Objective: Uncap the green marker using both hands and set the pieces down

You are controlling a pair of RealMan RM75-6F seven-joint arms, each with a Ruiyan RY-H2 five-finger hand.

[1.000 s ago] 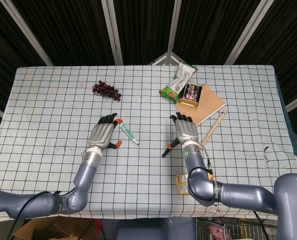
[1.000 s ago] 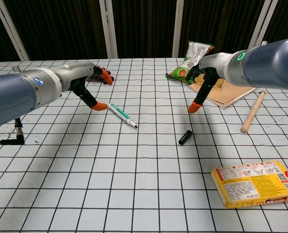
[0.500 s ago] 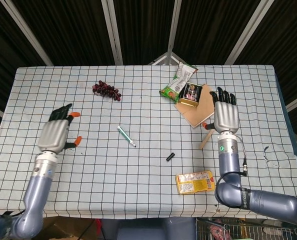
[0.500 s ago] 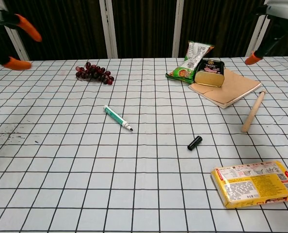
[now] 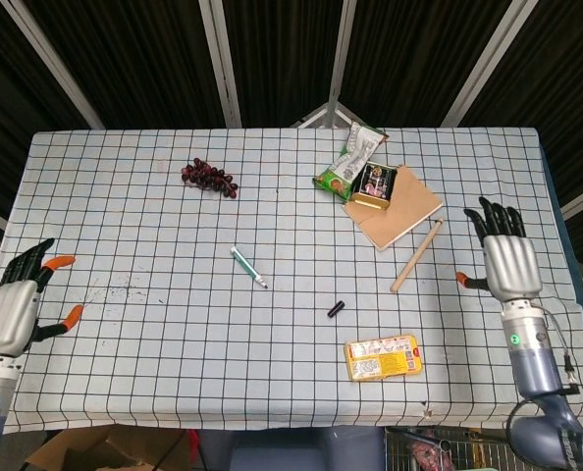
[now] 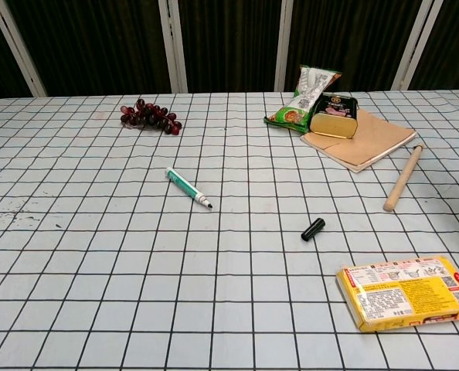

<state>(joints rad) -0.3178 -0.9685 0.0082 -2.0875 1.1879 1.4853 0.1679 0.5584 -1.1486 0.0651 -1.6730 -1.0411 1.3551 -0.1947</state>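
Green-and-white marker [image 5: 245, 264], black cap [image 5: 336, 308], white black-gridded tablecloth [image 5: 134, 216], yellow packet [image 5: 384, 357], dark-red grapes [image 5: 208, 177]

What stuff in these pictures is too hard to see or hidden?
- Left hand and right hand: outside the chest view's frame; seen only in the head view, at the table's sides.
- Both arms: cut off by the head view's bottom edge.
- Writing on the yellow packet, green snack bag and tin: too small to read in either view.
- Marker label: too small to read.
- Cap: which end is open cannot be told.
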